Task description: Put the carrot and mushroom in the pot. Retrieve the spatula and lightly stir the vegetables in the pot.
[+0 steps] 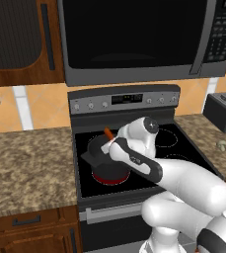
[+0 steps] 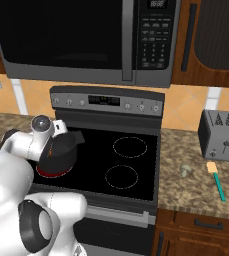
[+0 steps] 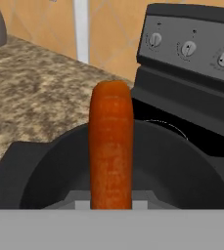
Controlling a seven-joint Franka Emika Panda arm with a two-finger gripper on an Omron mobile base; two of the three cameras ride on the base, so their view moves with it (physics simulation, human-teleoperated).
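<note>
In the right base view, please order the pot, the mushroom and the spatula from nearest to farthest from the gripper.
1. The pot: on the stove's left burner, directly under the gripper.
2. The mushroom: on the right counter, beside the stove.
3. The spatula: farther right, before the toaster.

Digits on the microwave's keypad and display

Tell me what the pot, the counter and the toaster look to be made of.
Pot: dark matte metal, probably cast iron or coated steel; no shine, flat grey-black inside.
Counter: speckled brown stone, granite-like, going by the mottled pattern.
Toaster: brushed grey metal, likely steel; an even pale sheen. All rendered, so these are only looks.
</note>
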